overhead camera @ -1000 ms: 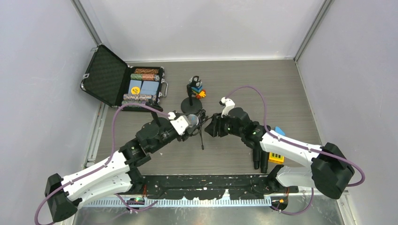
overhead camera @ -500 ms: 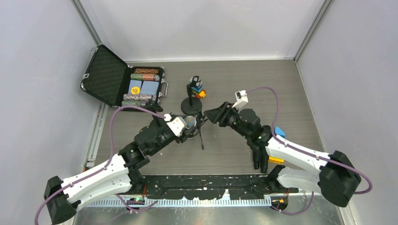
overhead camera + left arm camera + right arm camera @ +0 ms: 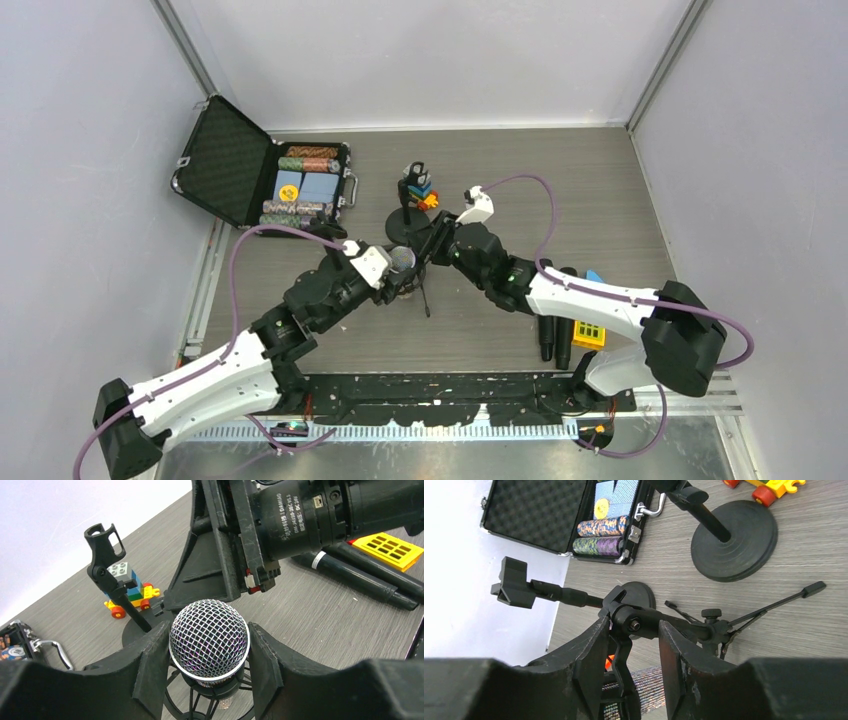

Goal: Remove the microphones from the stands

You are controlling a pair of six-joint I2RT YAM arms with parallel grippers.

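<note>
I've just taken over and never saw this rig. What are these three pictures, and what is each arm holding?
Two robot arms work on a table. The wide picture looks down from above; the other two come from a camera on each wrist. The left gripper has its jaws closed on the mesh head of the microphone, which sits in a tripod stand. The right gripper has its jaws astride the stand's joint; whether they pinch it is unclear. Also on the table: an open case of chips, a second stand, empty, toy bricks, two spare microphones and a yellow block.
</note>
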